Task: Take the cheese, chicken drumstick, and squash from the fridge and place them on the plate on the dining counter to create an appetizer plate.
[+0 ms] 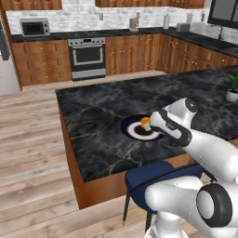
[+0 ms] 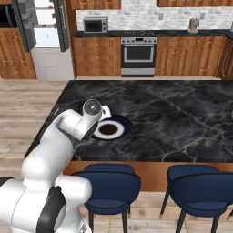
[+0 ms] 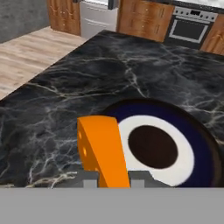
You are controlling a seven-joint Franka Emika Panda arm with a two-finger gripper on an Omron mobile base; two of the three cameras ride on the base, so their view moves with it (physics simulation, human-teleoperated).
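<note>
While your gripper (image 3: 113,183) clamps the cheese (image 3: 101,148) just above the plate's (image 3: 203,144) near rim, nothing lies on that plate. You've yet to release it there; drumstick and squash remain to fetch.

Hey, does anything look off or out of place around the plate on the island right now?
Nothing stands out. The plate sits flat and bare on the dining counter, and the gripper holds the cheese above the plate's edge.

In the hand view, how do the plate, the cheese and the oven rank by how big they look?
1. Plate, largest.
2. Cheese, though it is nearest the camera, which inflates it.
3. Oven, smallest, but far off and cut by the counter edge.
</note>
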